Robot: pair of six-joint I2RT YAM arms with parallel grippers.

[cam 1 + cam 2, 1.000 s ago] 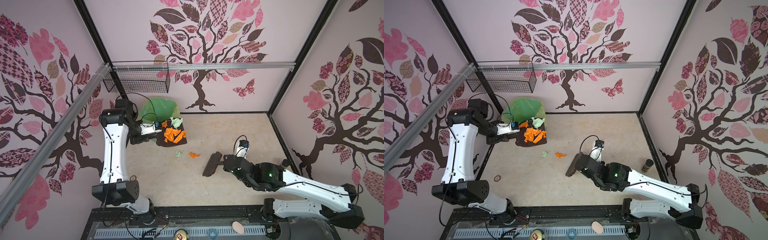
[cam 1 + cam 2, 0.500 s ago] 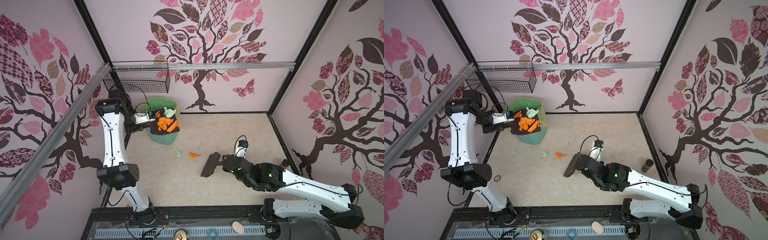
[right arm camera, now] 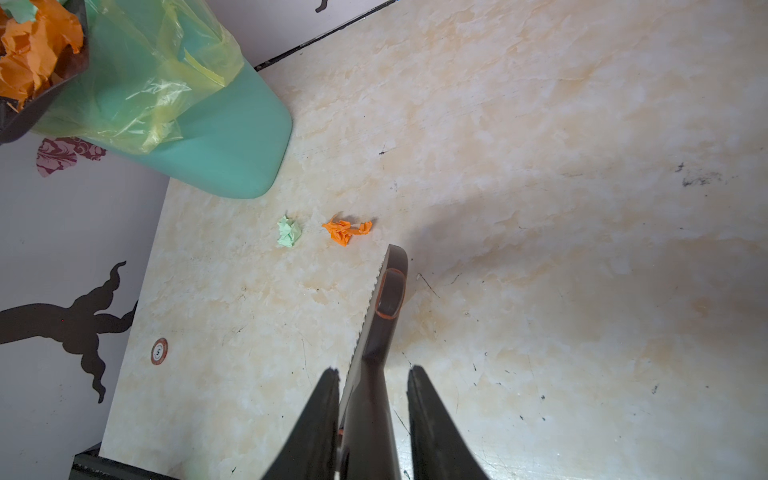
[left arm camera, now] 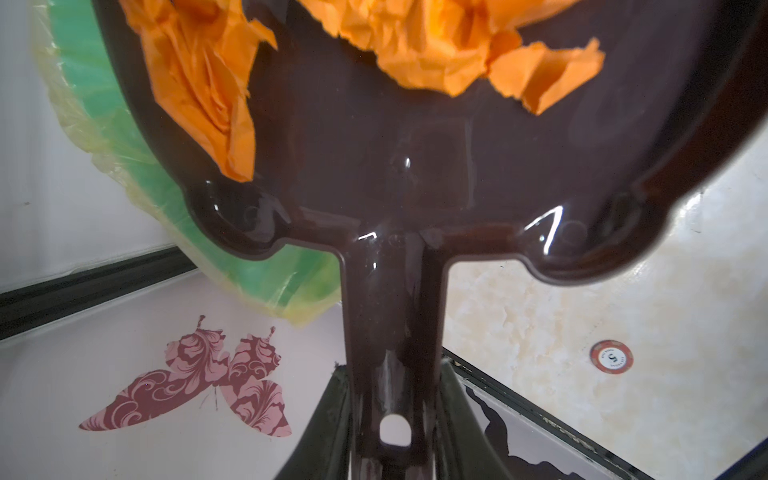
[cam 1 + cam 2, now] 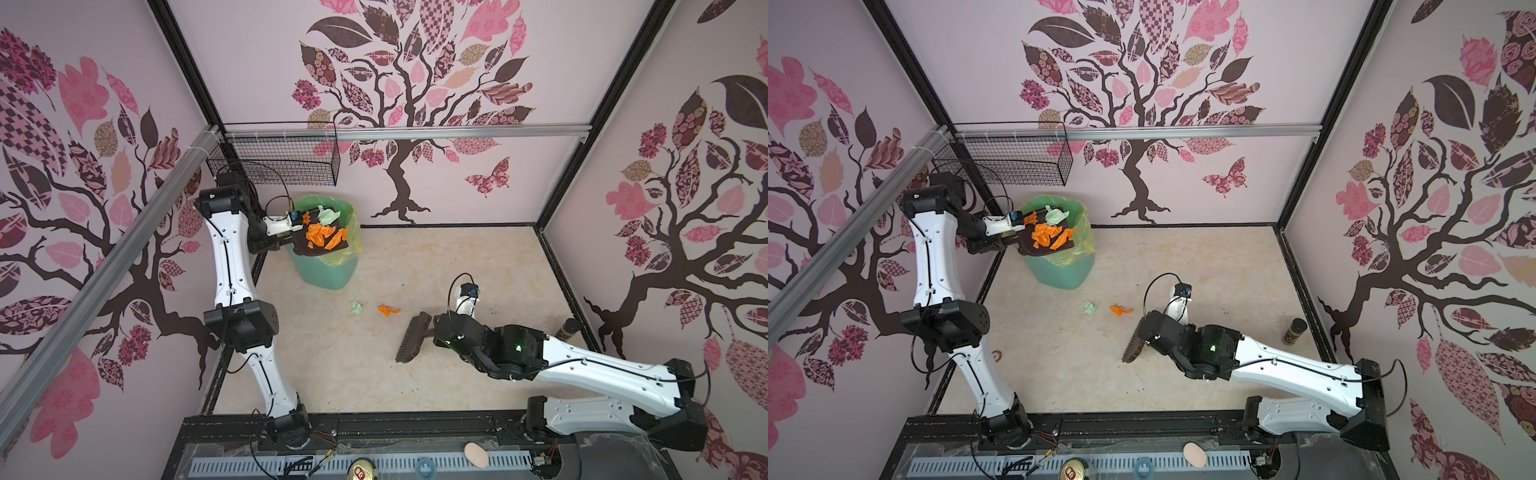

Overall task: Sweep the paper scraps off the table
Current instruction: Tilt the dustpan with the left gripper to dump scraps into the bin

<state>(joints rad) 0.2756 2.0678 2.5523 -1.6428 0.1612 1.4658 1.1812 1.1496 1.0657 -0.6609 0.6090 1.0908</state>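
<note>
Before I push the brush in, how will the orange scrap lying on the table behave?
Probably very light: the orange scrap is a small crumpled wad, so the brush should shift it easily. Its ragged shape suggests it will tumble or skid rather than roll straight. The table looks smooth, so it may slip past the bristles.

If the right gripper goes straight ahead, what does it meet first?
Probably the orange scrap, just beyond the tip of the brush the right gripper holds, though slightly off that line.
</note>
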